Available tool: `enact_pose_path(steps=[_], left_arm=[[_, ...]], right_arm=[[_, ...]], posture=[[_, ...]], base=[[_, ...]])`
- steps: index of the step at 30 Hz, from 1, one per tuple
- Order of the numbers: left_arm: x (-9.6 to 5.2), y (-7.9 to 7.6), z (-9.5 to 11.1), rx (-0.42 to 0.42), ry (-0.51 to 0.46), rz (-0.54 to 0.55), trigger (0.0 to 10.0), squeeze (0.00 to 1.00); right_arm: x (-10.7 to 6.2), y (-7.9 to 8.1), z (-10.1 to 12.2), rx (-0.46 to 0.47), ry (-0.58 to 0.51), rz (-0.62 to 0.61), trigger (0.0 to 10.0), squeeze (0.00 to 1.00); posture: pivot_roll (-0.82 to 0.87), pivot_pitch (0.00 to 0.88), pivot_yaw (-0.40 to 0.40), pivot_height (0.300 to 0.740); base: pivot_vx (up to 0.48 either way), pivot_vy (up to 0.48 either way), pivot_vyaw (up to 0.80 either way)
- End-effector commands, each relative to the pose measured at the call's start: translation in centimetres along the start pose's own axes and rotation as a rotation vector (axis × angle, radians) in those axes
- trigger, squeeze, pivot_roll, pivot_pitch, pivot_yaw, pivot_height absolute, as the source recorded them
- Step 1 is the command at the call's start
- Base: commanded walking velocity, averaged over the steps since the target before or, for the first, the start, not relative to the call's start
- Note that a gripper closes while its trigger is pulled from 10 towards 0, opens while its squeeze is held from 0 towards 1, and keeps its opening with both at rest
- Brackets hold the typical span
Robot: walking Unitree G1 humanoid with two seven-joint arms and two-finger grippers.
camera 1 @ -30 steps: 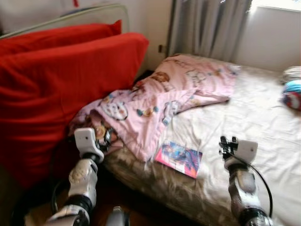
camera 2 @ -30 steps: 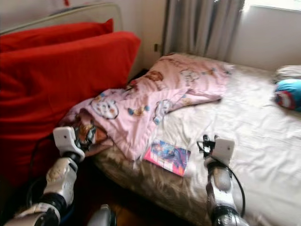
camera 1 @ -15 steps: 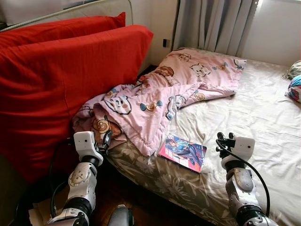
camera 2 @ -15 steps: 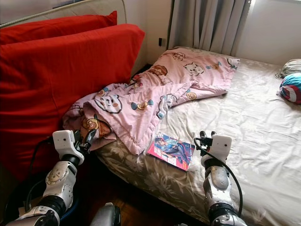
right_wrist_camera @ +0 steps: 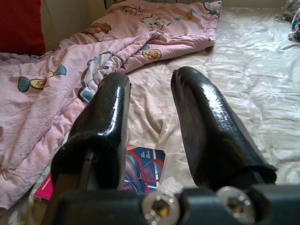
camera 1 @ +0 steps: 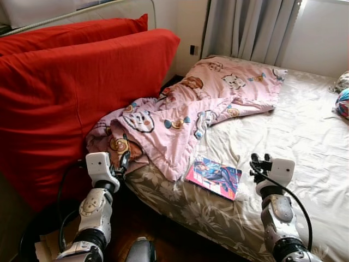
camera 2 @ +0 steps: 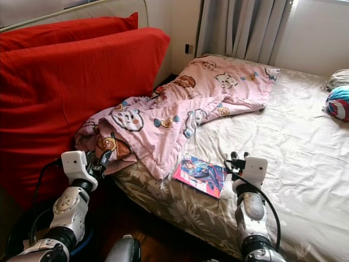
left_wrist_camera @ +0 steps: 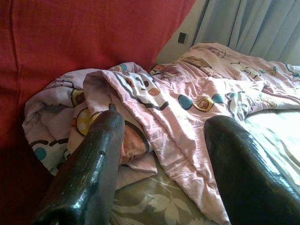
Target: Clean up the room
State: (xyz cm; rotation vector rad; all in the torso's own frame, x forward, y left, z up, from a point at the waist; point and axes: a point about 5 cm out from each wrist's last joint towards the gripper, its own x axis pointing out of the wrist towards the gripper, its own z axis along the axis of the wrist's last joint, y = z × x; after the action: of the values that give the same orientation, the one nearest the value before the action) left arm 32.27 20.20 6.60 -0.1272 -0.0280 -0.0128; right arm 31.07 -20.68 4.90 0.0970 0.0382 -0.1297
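Both raised, left gripper (camera 1: 124, 159) and right gripper (camera 1: 256, 164) gape empty.

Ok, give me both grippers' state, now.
Left gripper: jaws open, empty, by the pink blanket.
Right gripper: jaws open, empty, to the right of the book.

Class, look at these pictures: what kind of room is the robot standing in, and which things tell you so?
Most likely a bedroom: a bed with a rumpled pink cartoon blanket, curtains at the window, and a book lying on the sheet.
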Motion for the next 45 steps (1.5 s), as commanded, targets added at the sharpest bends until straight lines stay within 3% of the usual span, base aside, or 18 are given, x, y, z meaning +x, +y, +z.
enact_pose_path(steps=[1, 45], left_arm=[[0.14, -0.01, 0.06, -0.004, 0.009, -0.008, 10.0, 0.0], [0.21, -0.08, -0.11, 0.003, 0.036, -0.021, 10.0, 0.0]], right_arm=[[0.13, 0.15, 0.16, -0.005, 0.003, 0.003, 10.0, 0.0], [-0.04, 0.16, -0.45, 0.01, 0.043, 0.019, 10.0, 0.0]], posture=[[0.01, 0.0, -0.012, 0.647], [0.01, 0.0, -0.007, 0.607]], base=[[0.0, 0.0, 0.0], [0.0, 0.0, 0.0]])
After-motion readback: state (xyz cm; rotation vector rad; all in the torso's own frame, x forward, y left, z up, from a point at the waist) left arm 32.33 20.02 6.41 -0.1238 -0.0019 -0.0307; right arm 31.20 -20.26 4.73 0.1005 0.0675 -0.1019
